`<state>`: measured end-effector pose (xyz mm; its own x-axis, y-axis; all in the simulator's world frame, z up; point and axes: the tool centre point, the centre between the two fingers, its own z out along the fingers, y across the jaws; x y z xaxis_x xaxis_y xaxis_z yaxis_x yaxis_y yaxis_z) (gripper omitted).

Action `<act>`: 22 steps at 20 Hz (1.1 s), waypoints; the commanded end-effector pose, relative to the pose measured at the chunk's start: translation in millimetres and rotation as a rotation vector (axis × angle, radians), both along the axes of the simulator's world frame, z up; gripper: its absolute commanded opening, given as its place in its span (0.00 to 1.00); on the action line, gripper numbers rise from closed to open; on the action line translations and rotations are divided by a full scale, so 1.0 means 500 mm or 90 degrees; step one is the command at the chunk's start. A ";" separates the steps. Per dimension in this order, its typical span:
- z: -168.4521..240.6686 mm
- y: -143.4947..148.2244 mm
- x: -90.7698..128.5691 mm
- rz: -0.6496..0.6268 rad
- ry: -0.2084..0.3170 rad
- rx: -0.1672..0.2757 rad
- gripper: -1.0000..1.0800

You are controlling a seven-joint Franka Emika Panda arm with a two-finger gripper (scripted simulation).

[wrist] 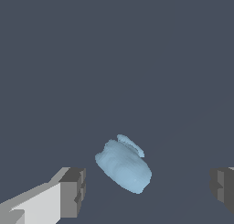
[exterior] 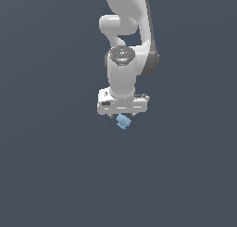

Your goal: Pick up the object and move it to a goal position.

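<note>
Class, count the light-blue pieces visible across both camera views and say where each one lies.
1. The light-blue object lies just below the gripper, between its open fingers; none other shows.

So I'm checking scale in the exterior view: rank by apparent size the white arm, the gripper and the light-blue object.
1. White arm, largest by far.
2. Gripper, its white body a wide block under the wrist.
3. Light-blue object, tiny, just below the gripper.

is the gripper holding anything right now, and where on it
Nothing is held. The gripper is open, and the light-blue object sits between its fingers with clear gaps on both sides.
</note>
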<state>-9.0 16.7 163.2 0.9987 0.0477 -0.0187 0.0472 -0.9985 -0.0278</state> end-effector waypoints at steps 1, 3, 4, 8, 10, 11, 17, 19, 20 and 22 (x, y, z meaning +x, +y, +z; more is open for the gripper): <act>0.001 0.001 0.001 -0.001 -0.001 0.001 0.96; -0.001 0.000 0.000 0.003 0.000 0.000 0.96; -0.001 0.000 -0.001 0.006 0.000 0.000 0.96; -0.006 0.001 -0.003 0.028 -0.001 0.000 0.96; -0.009 0.001 -0.005 0.044 -0.002 -0.001 0.96; -0.011 0.001 -0.007 0.054 -0.002 -0.001 0.96; -0.027 0.003 -0.017 0.131 -0.005 -0.004 0.96; -0.034 0.003 -0.022 0.165 -0.007 -0.004 0.96; -0.038 0.004 -0.024 0.183 -0.007 -0.005 0.96; -0.045 0.005 -0.030 0.220 -0.008 -0.006 0.96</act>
<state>-21.8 18.9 143.3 0.9394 0.3427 -0.0087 0.3425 -0.9393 -0.0175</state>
